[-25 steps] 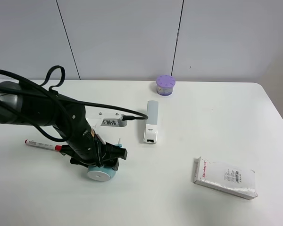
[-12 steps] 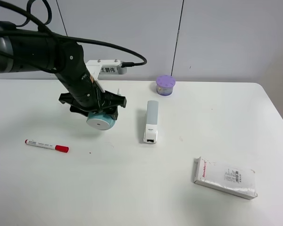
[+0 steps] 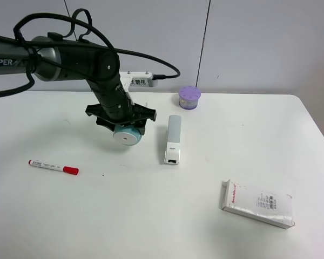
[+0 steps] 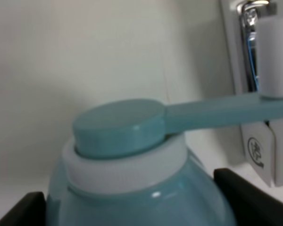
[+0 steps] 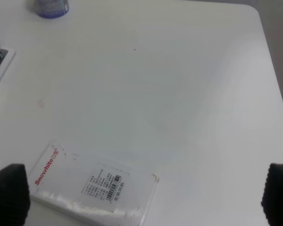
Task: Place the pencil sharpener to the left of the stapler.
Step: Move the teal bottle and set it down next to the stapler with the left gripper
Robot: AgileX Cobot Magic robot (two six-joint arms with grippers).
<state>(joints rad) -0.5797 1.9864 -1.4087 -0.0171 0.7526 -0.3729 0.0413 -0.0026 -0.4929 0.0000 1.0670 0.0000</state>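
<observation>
The light-teal pencil sharpener (image 3: 126, 135) sits between the fingers of my left gripper (image 3: 124, 128), which is shut on it, a short way left of the stapler (image 3: 173, 139). Its white round end faces the front. It is held above the table. The left wrist view is filled by the sharpener's barrel (image 4: 132, 188) and its teal crank handle (image 4: 217, 110), with the stapler (image 4: 259, 94) just beyond. The stapler lies lengthwise at mid-table. In the right wrist view my right gripper (image 5: 144, 193) is open, its fingertips (image 5: 9, 190) far apart above the table.
A purple round jar (image 3: 189, 97) stands behind the stapler. A red-capped marker (image 3: 53, 167) lies at the left front. A white packet with red print (image 3: 258, 203) lies at the right front, also below the right gripper (image 5: 92, 188). The table's right edge (image 3: 313, 124) is near.
My left arm lifted the sharpener from the front left, carried it back, then moved it a little right, close to the stapler's left side. Nothing else moved.
</observation>
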